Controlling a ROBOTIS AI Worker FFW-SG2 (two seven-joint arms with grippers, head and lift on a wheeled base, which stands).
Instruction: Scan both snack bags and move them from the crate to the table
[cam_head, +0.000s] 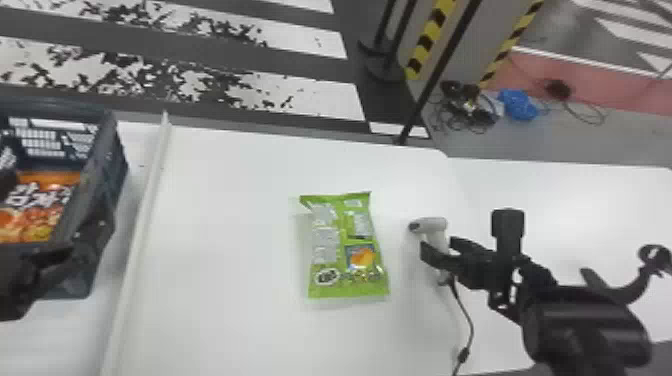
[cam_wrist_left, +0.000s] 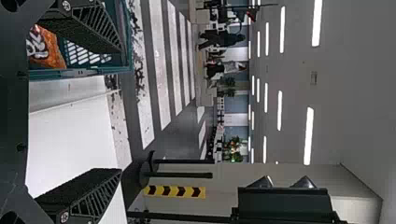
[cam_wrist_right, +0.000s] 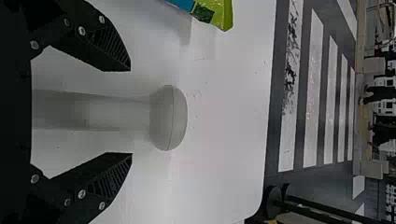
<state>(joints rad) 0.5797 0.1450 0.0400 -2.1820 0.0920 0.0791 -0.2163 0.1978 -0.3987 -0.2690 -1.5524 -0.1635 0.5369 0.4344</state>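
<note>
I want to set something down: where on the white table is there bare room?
A wide patch between the raised strip and the green bag, plus a band beyond that bag, toward the far edge. Crowded: at the scanner, with the open right gripper around it.

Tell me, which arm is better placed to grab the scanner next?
Right, I'd say. The right fingers stand open on either side of the scanner, while the left fingers are by the crate, across the green bag.
</note>
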